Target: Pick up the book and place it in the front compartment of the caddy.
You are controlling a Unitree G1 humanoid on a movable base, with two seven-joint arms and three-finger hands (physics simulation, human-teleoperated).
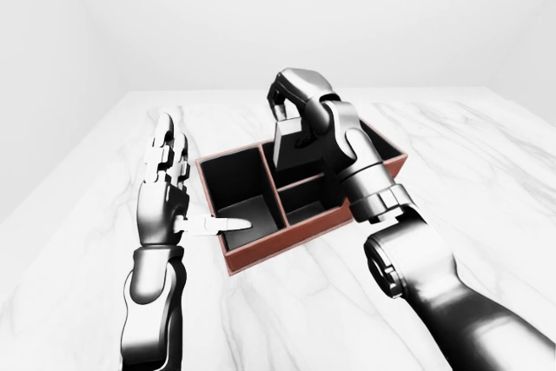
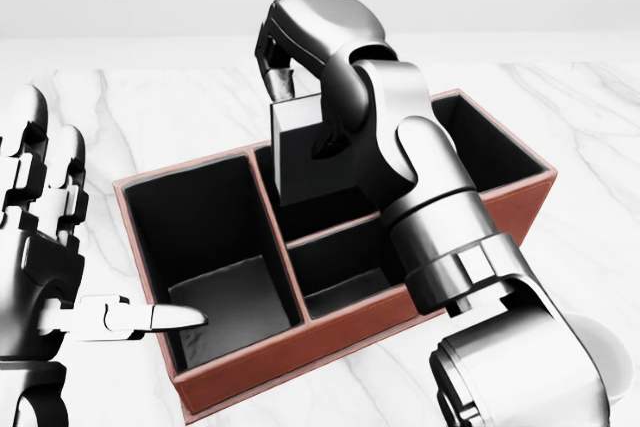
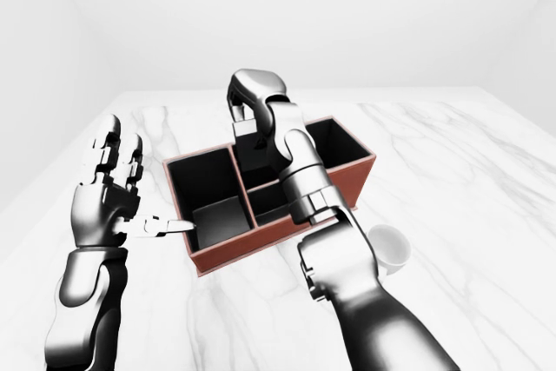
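The caddy (image 2: pixel 232 372) is a red-brown box with black insides and several compartments, in the middle of the head view. The book (image 2: pixel 300 152), a light grey slab, stands upright with its lower end inside the upper middle compartment. My right hand (image 2: pixel 283 85) comes down from above, its fingers shut on the book's top edge. The right forearm crosses the caddy and hides part of the middle compartments. My left hand (image 2: pixel 90 247) is open at the left edge, fingers raised, with its thumb (image 2: pixel 172 319) reaching over the large left compartment.
A white cup (image 3: pixel 388 249) stands on the marble table (image 1: pixel 486 171) to the right of the caddy, near my right elbow. The caddy's right compartment (image 2: pixel 490 147) shows black and holds nothing I can see.
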